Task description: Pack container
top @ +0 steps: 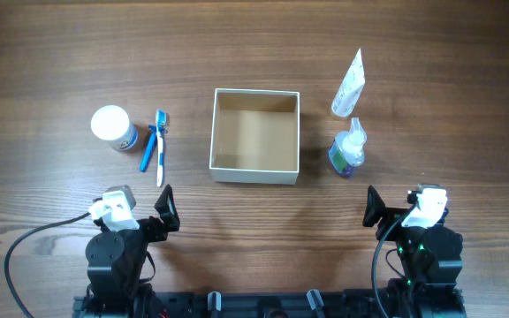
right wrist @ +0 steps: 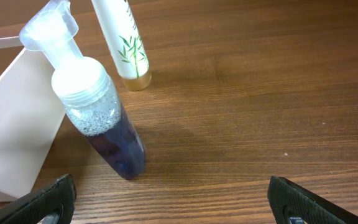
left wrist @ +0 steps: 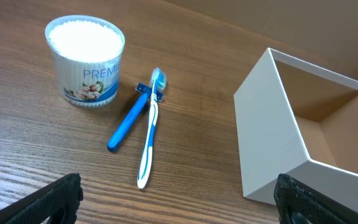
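The container (top: 254, 172) is a square open cardboard box, white outside and tan inside, at the table's middle; it holds nothing. Its white wall shows in the left wrist view (left wrist: 272, 149) and the right wrist view (right wrist: 11, 137). Left of it lie a blue-and-white toothbrush (top: 160, 146), a blue razor (top: 149, 148) and a round white-lidded jar (top: 113, 127). Right of it stand a pump bottle with purple liquid (top: 348, 148) and a white tube (top: 348, 84). My left gripper (top: 167, 212) is open and empty near the front edge. My right gripper (top: 374, 210) is open and empty too.
The wooden table (top: 431, 53) runs wide on all sides. Black cables (top: 25, 243) trail from the left arm base at the front edge. In the left wrist view the toothbrush (left wrist: 149, 134), razor (left wrist: 129, 121) and jar (left wrist: 87, 59) lie ahead of the fingers.
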Motion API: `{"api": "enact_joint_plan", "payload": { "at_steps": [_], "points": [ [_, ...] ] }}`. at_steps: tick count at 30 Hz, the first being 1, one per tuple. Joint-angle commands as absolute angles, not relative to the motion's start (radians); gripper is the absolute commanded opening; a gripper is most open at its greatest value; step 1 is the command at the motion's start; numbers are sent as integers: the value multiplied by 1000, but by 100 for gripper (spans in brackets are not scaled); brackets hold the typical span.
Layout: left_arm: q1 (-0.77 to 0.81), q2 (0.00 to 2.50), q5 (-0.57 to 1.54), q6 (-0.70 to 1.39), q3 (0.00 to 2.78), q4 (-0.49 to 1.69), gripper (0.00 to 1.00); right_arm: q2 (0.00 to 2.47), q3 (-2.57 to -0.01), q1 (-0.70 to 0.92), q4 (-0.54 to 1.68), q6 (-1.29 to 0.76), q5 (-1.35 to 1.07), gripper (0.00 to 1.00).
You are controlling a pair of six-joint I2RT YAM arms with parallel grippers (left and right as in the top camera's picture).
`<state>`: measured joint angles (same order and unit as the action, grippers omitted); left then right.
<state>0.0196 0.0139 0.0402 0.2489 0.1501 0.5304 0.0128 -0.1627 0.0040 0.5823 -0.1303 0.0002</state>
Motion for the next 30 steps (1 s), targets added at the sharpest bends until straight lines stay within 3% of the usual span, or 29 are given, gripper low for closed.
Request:
{"api": "enact_joint_plan", "payload": {
  "at_steps": [1,20,25,28,30],
  "points": [
    [24,6,52,243,145,527,100,4,-156,6,580,-141,-9,100],
    [24,6,52,243,145,527,100,4,-157,6,527,-139,4,100],
    [24,6,52,243,145,527,100,4,-157,6,505,-283,-12,100],
    [24,6,52,243,145,527,100,4,-169,6,410,-474,-77,100],
    [24,6,52,243,145,527,100,7,-189,6,329,-472,-168,100]
  ]
}}
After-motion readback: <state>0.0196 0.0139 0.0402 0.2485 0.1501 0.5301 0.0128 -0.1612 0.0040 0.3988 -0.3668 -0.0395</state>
